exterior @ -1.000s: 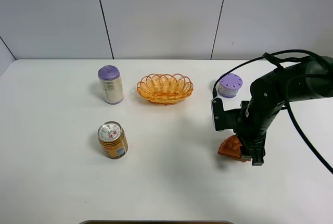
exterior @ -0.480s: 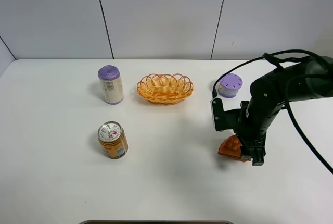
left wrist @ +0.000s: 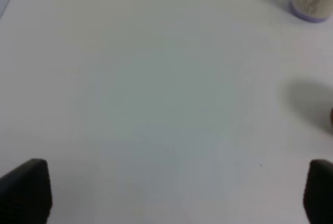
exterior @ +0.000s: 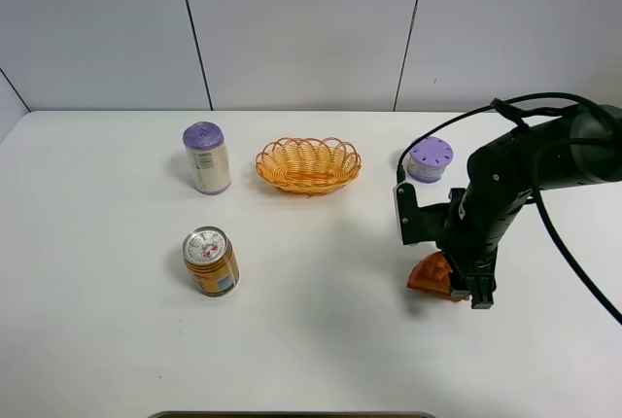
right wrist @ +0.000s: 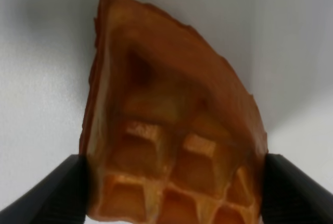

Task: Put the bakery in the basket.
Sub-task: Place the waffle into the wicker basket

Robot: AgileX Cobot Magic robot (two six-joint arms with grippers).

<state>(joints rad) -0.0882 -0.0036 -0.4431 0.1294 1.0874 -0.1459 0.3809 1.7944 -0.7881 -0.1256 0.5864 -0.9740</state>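
Nothing is seen to have moved: the bakery is gripped by the right tool at four o'clock on the surface; the basket is found toward ten o'clock from it.

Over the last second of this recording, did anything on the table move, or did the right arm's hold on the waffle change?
Nothing visibly changed. The right gripper still has its fingers against both sides of the toy waffle. The wicker basket, the orange drink can, the tall purple-capped can and the small purple-lidded tub sit where they were.
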